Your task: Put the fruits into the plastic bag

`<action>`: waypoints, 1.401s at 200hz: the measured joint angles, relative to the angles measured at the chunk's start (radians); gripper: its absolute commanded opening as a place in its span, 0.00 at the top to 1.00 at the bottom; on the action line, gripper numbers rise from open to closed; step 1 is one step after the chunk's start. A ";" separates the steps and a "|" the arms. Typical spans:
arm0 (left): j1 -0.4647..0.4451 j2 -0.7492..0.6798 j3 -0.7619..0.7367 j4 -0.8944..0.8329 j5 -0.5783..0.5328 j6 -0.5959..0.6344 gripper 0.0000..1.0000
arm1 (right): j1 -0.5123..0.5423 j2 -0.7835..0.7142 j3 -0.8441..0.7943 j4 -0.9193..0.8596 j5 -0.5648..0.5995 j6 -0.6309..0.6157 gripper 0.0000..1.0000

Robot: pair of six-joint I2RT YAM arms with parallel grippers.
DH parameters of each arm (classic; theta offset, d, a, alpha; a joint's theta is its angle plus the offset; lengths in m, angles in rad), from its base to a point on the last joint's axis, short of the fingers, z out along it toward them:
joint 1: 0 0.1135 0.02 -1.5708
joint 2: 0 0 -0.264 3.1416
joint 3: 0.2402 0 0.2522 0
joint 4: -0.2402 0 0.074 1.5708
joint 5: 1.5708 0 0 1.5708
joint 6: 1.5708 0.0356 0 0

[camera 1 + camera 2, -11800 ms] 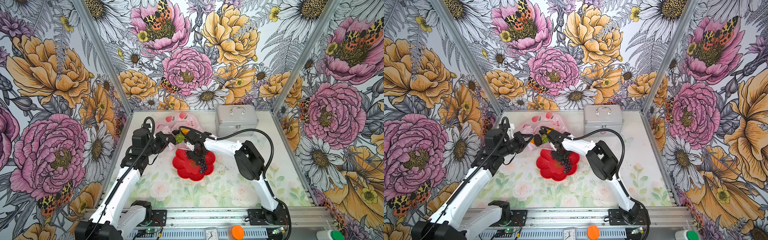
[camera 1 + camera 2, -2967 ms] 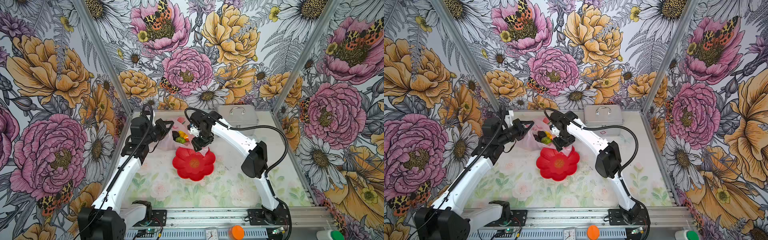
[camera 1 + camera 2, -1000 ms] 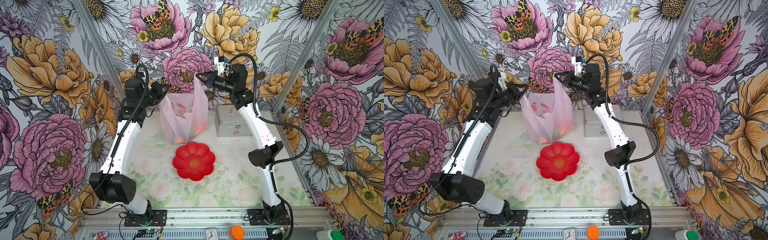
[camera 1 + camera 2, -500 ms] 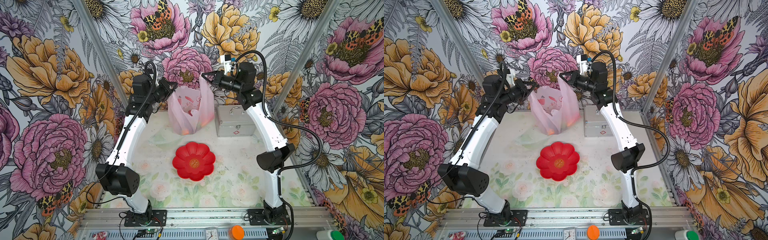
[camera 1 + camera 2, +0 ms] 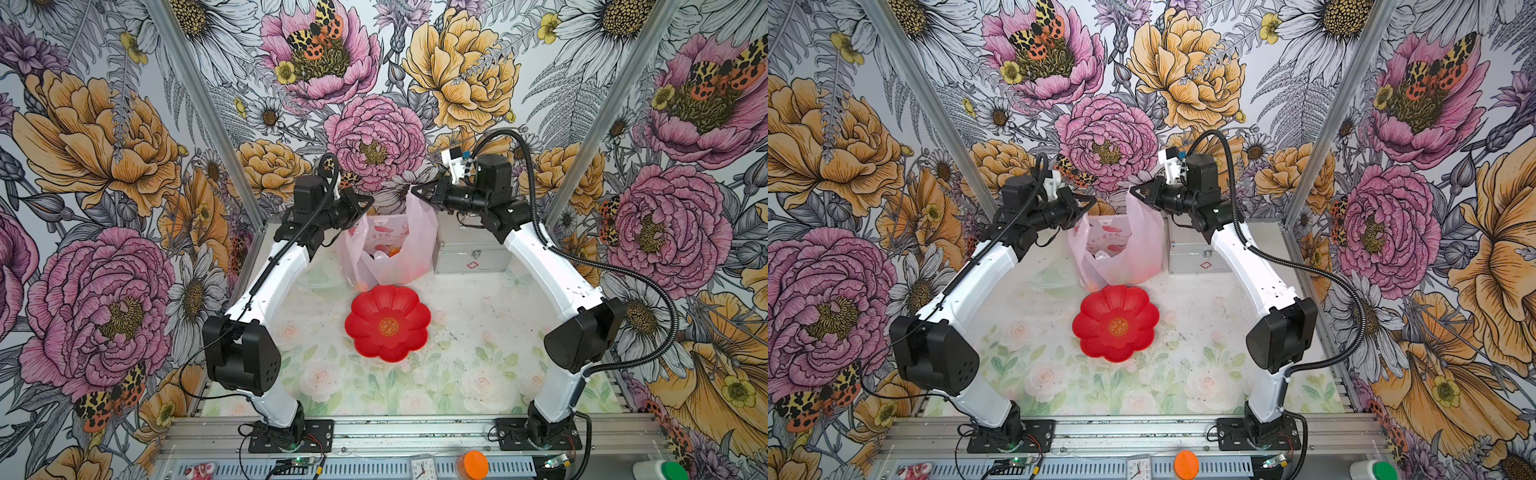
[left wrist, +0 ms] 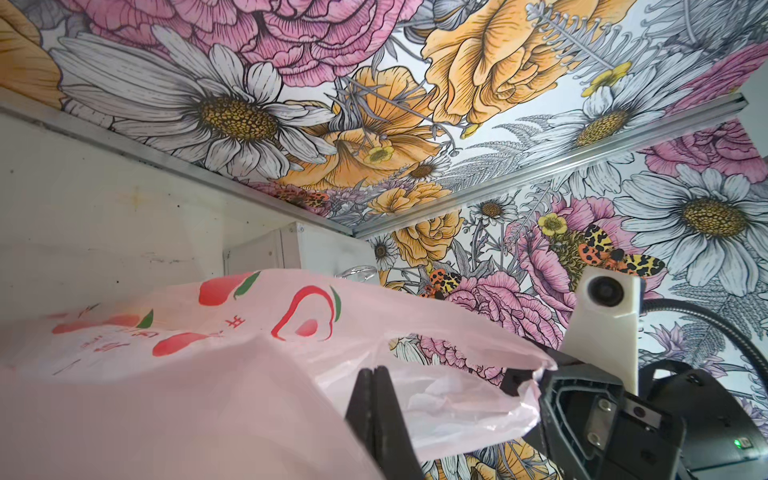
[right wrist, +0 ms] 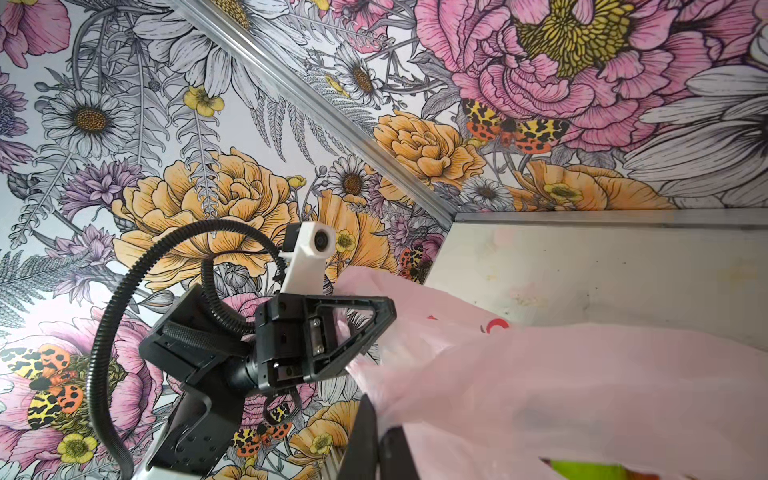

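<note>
Though its fruits [image 5: 394, 250] blur beyond counting, one plastic bag [image 5: 386, 257] hangs at the far middle in both top views, pinched by left gripper [image 5: 368, 204] and right gripper [image 5: 415, 193], with one red plate [image 5: 388, 328] nearer. Left wrist view: jaws clamp the bag. Right wrist view: likewise.

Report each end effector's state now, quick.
Left end effector: closed, holding one handle of the plastic bag.
Right end effector: closed, holding the bag's other handle.

Fruits [image 5: 394, 250] mostly hidden inside plastic bag [image 5: 409, 266], silver case [image 5: 471, 254] partly behind it
</note>
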 measured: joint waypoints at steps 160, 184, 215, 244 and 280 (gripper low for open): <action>-0.341 0.246 0.051 0.003 0.123 0.119 1.00 | 0.012 0.580 0.402 0.013 0.081 0.176 1.00; -0.335 0.257 0.005 -0.016 0.123 0.134 0.96 | 0.011 0.578 0.347 0.021 0.079 0.175 1.00; -0.326 0.278 -0.027 -0.059 0.122 0.162 0.82 | -0.002 0.577 0.244 0.015 0.078 0.172 1.00; -0.327 0.308 -0.029 -0.088 0.114 0.168 0.63 | -0.013 0.575 0.191 0.006 0.077 0.155 0.99; -0.327 0.311 -0.018 -0.124 0.106 0.196 0.32 | -0.020 0.544 0.179 -0.022 0.068 0.125 0.91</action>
